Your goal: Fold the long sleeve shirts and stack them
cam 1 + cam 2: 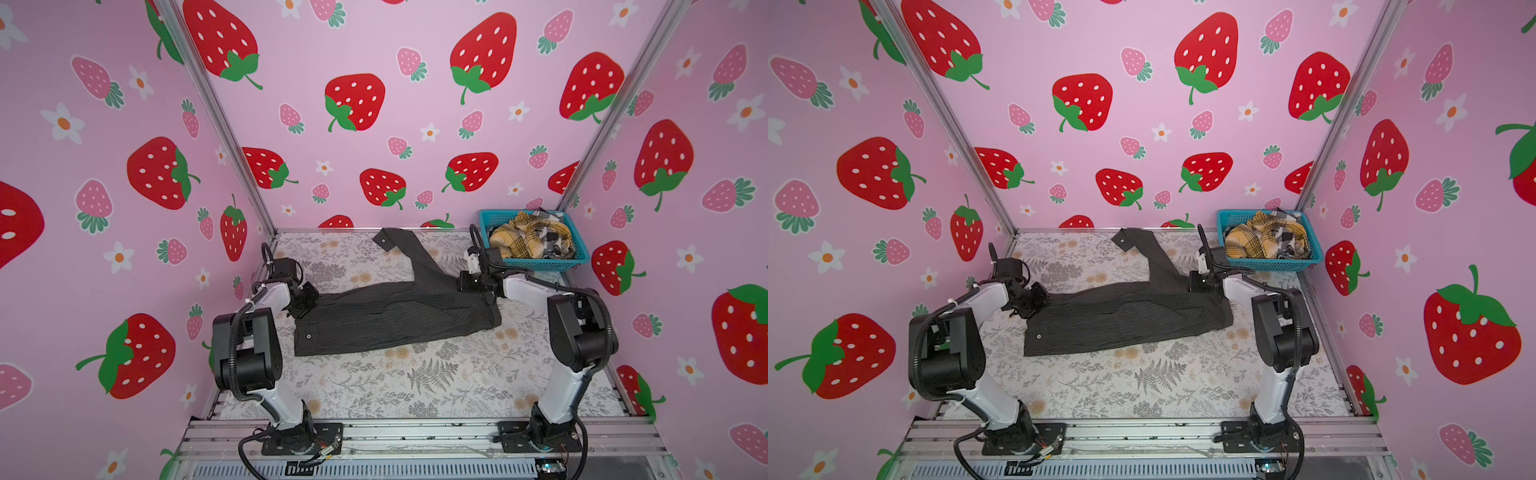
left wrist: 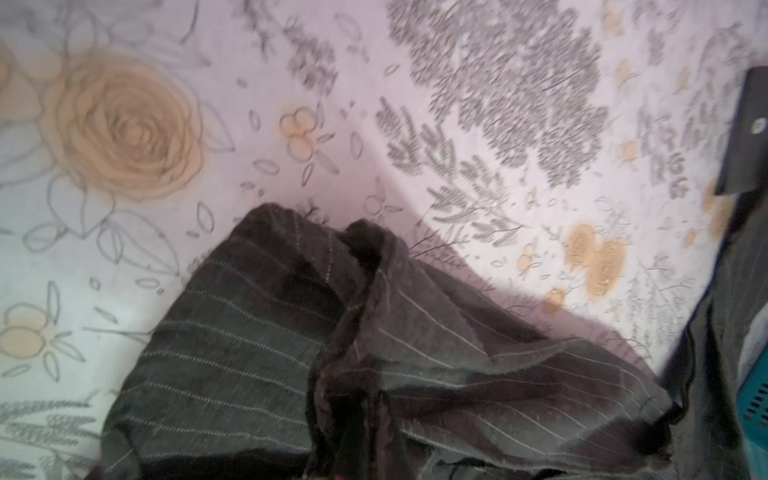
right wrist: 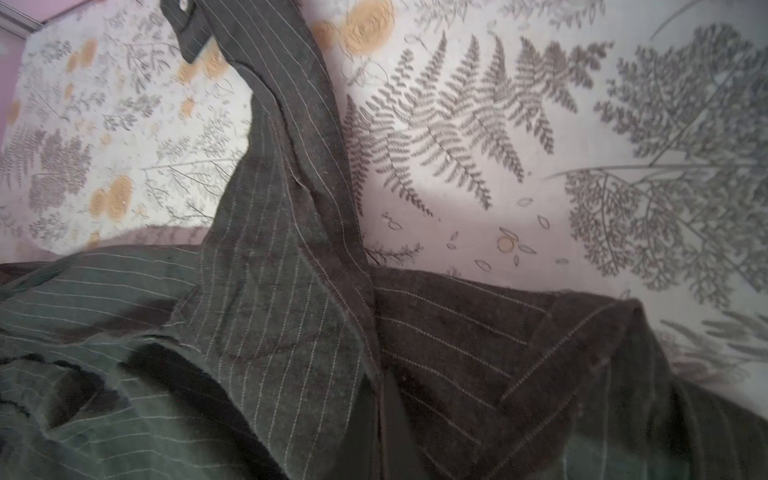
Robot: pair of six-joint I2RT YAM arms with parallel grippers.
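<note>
Gripping charcoal shirt (image 1: 395,320), left fingers (image 1: 306,306), right fingers (image 1: 466,286) both closed, plaid shirt (image 1: 519,243) top-view only

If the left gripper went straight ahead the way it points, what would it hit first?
Probably the dark pinstriped shirt, whose edge the left gripper is shut on; then the floral table cover beneath. Depth is unclear.

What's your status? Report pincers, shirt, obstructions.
Left pincer, right pincer: shut on charcoal shirt, opposite ends. Shirt on table, sleeve trailing back. Nothing blocking; basket apart.
</note>
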